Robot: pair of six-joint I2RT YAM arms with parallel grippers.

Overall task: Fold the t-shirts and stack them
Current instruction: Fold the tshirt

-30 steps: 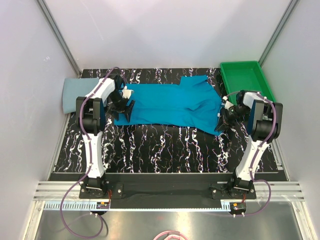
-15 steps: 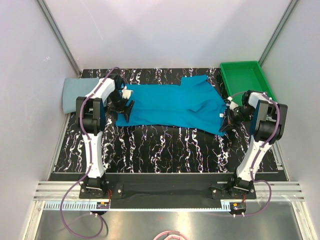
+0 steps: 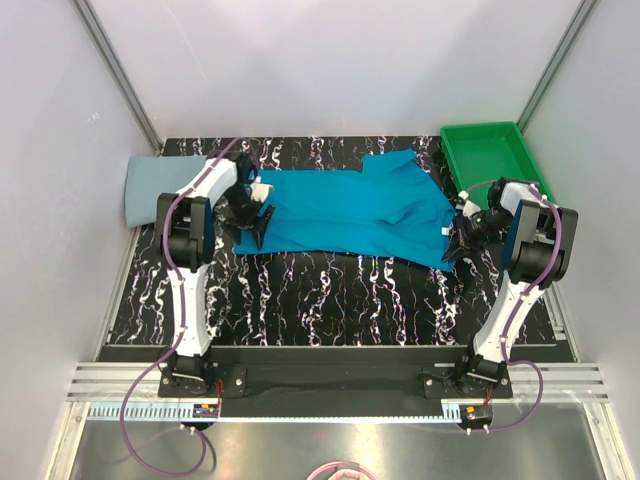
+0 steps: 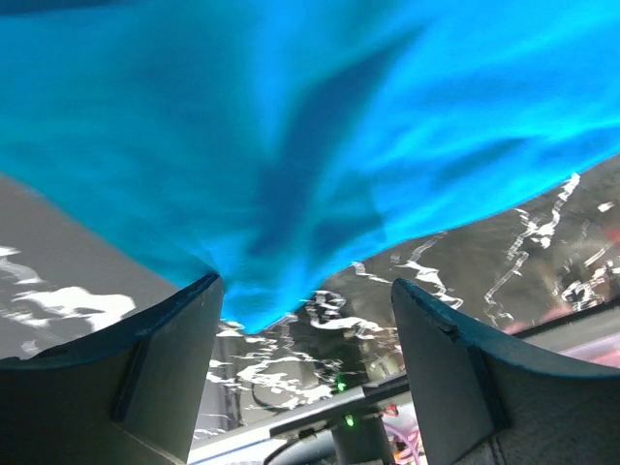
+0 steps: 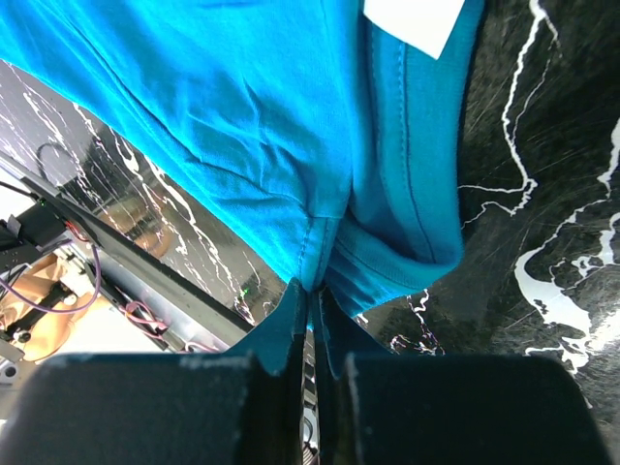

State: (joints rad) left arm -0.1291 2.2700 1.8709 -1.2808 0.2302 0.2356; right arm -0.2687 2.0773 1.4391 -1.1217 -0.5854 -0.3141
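The bright teal-blue t-shirt (image 3: 350,210) lies stretched across the back of the black marbled table (image 3: 330,290). My left gripper (image 3: 256,226) is open at the shirt's left end; in the left wrist view the cloth (image 4: 320,145) hangs just above and between the spread fingers (image 4: 165,368), its edge touching the left one. My right gripper (image 3: 458,243) is shut on the shirt's right edge; the right wrist view shows the hem (image 5: 378,232) pinched between the closed fingertips (image 5: 295,320). The pale grey-blue t-shirt (image 3: 152,185) lies folded at the far left.
A green plastic tray (image 3: 492,160) stands at the back right corner, just behind my right arm. White walls close in the table on three sides. A white label (image 5: 412,21) shows on the teal shirt near the right gripper.
My right gripper has pulled the shirt's right edge further right, drawing the cloth straighter. My left gripper has shifted slightly right along the shirt's left end.
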